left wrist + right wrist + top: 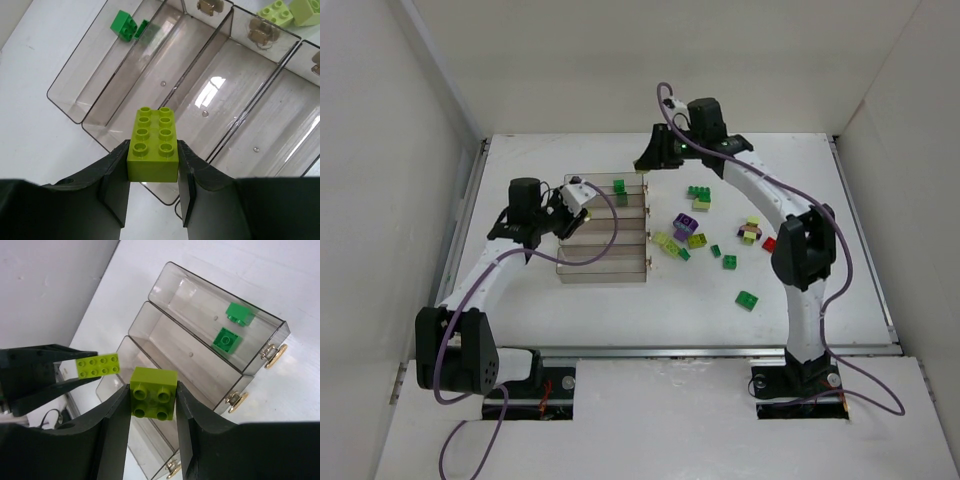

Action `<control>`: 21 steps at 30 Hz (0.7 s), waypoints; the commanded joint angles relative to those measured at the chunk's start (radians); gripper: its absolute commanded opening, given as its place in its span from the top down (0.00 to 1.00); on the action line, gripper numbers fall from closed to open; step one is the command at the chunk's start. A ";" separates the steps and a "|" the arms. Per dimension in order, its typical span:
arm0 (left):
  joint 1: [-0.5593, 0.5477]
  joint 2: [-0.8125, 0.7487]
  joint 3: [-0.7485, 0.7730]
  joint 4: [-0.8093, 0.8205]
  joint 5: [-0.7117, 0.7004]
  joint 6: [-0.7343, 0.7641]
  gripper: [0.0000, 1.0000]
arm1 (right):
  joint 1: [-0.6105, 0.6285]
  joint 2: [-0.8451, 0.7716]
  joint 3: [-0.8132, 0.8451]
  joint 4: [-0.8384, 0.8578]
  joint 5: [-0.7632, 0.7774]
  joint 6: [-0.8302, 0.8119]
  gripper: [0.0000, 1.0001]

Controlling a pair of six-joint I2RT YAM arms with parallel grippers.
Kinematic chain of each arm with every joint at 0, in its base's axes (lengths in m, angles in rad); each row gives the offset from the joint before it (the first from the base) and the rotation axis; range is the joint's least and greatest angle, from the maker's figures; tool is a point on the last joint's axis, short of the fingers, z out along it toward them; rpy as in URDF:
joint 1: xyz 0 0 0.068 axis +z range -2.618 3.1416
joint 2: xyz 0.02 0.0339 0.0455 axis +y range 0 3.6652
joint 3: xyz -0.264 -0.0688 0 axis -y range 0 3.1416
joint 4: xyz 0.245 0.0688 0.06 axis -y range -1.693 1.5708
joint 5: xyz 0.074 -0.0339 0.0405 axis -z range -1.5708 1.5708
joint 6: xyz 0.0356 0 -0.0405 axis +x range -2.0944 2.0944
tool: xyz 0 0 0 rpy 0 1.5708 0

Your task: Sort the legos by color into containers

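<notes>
Two arms over one tray, each carrying a brick: your left end effector (153, 162) is closed on a yellow-green two-by-four studded plastic brick (152, 145), pinched at its near end so that most of it juts forward above the four joined smoky clear plastic bins (95, 75), while your right end effector (153, 405) is clamped on a yellow-green two-by-two studded brick (153, 390) above the opposite end of the tray. Two dark green bricks (239, 314) lie in the outermost bin. Likely faults: a brick let go from this height may strike a thin dividing wall and bounce into the green bin or onto the white desk (650, 310); the long brick, gripped at one end, may pivot; the arms, facing each other, may touch if both move inward. You cannot tell which bin lies directly under either brick; the left wrist view cuts off the fourth bin, the right fingers hide the nearer bins, and the loose bricks (692, 232) beside the tray are too small to count surely
</notes>
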 commanded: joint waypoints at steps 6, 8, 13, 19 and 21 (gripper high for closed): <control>0.009 -0.033 -0.021 0.137 -0.081 -0.110 1.00 | 0.094 0.202 0.147 -0.060 0.140 -0.020 0.95; 0.009 -0.033 -0.021 0.157 -0.103 -0.120 1.00 | 0.116 0.222 0.167 -0.069 0.164 -0.041 0.92; 0.009 -0.033 -0.030 0.187 -0.103 -0.129 1.00 | 0.125 0.234 0.156 -0.076 0.174 -0.050 0.70; 0.009 -0.024 -0.039 0.206 -0.094 -0.129 1.00 | 0.125 0.243 0.156 -0.076 0.172 -0.050 0.22; 0.009 -0.024 -0.039 0.215 -0.084 -0.129 1.00 | 0.125 0.233 0.156 -0.085 0.172 -0.050 0.16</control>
